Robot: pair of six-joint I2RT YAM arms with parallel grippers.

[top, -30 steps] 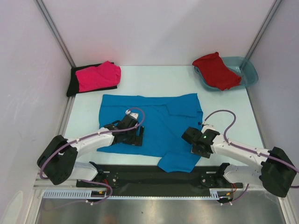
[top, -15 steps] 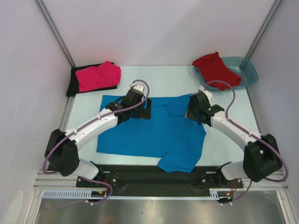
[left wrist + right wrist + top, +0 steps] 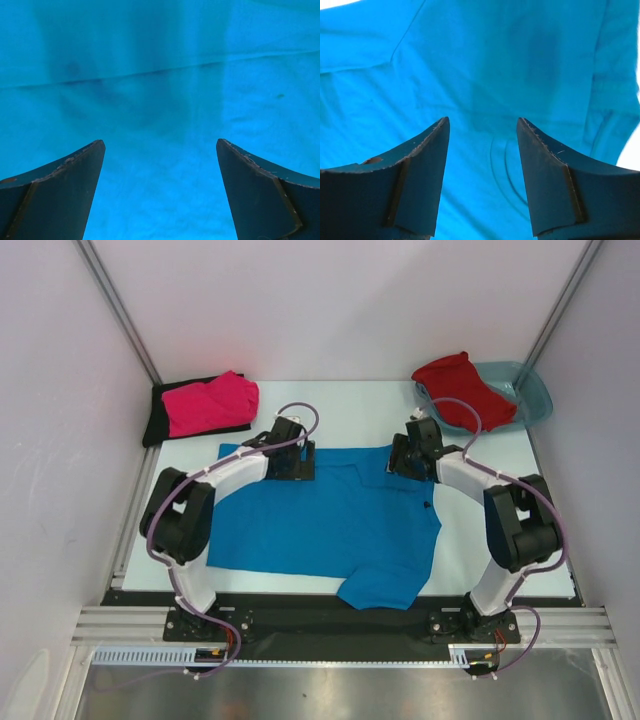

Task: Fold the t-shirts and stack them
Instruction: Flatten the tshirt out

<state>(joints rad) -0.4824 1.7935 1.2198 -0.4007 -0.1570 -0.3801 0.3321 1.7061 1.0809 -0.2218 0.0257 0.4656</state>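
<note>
A bright blue t-shirt (image 3: 330, 525) lies spread flat in the middle of the table, one sleeve hanging toward the near edge. My left gripper (image 3: 292, 465) hovers open over its far left part, and blue cloth (image 3: 160, 75) fills the space between its fingers (image 3: 160, 142). My right gripper (image 3: 400, 462) stands open over the far right part, with blue cloth (image 3: 485, 60) and a curved crease between its fingers (image 3: 482, 120). Neither holds anything. A hot pink t-shirt (image 3: 210, 403) lies folded on a black one (image 3: 158, 425) at the far left. A red t-shirt (image 3: 460, 390) drapes over the tub.
A translucent teal tub (image 3: 530, 390) stands at the far right corner. Walls with metal frame posts close in the table on the left, back and right. White table (image 3: 345, 410) shows beyond the blue t-shirt's far edge. The arm bases sit on a black rail (image 3: 320, 618).
Both arms swung from the near part of the blue t-shirt to its far edge. The right gripper's jaws opened wider. The left gripper stayed open.
</note>
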